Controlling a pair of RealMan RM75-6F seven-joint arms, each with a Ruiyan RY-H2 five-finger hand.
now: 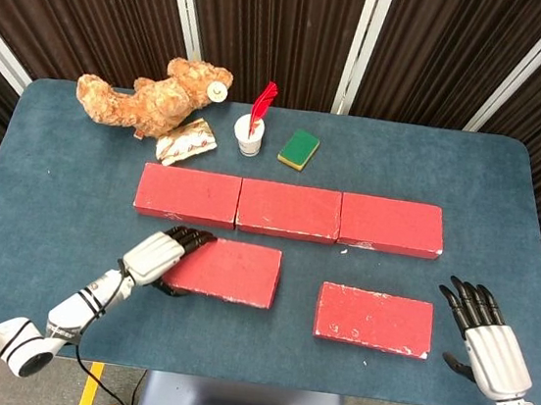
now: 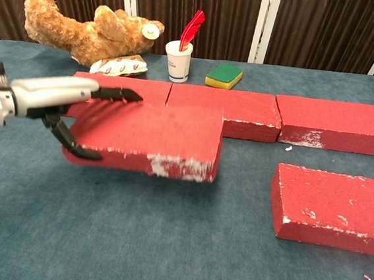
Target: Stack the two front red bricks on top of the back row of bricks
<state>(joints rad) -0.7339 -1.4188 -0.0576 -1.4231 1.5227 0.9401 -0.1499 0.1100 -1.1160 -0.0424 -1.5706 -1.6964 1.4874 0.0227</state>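
My left hand (image 1: 160, 256) (image 2: 61, 101) grips the left end of the front left red brick (image 1: 228, 270) (image 2: 154, 135), fingers along its far side and thumb against its near side. That brick hangs level above the table, close in front of the back row of three red bricks (image 1: 289, 210) (image 2: 256, 113). The front right red brick (image 1: 375, 319) (image 2: 333, 207) lies flat on the table. My right hand (image 1: 486, 338) rests open with fingers spread just right of that brick; the chest view does not show it.
Behind the back row lie a teddy bear (image 1: 150, 97), a snack packet (image 1: 185, 140), a white cup with a red feather (image 1: 251, 131) and a green and yellow sponge (image 1: 299, 149). The blue table's (image 1: 43, 204) front edge runs close to both hands.
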